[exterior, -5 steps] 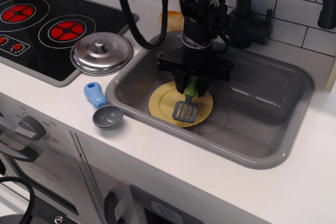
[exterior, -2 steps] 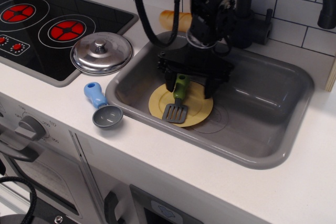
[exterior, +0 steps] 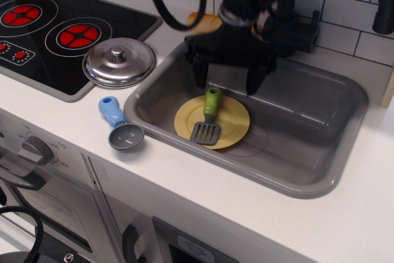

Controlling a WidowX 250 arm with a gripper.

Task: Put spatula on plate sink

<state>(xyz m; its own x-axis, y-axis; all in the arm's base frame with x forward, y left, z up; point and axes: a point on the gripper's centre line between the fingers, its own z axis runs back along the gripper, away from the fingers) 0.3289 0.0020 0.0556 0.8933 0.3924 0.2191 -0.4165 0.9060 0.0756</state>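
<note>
The spatula [exterior: 208, 117] lies on the yellow plate [exterior: 231, 121], green handle pointing to the back and dark slotted head toward the front left. The plate sits flat in the left part of the grey sink [exterior: 308, 121]. My gripper [exterior: 226, 79] hangs open above the spatula's handle, its two black fingers [exterior: 200, 73] spread wide apart and clear of it. Nothing is held.
A shiny silver pot lid [exterior: 119, 61] rests on the counter left of the sink. A blue-handled grey scoop [exterior: 120, 127] lies by the sink's front left corner. A black faucet [exterior: 308, 10] stands behind the sink. A stove top [exterior: 55, 29] is at the far left.
The gripper opened and let go of the spatula, which dropped flat onto the plate. The gripper then rose, away from it.
</note>
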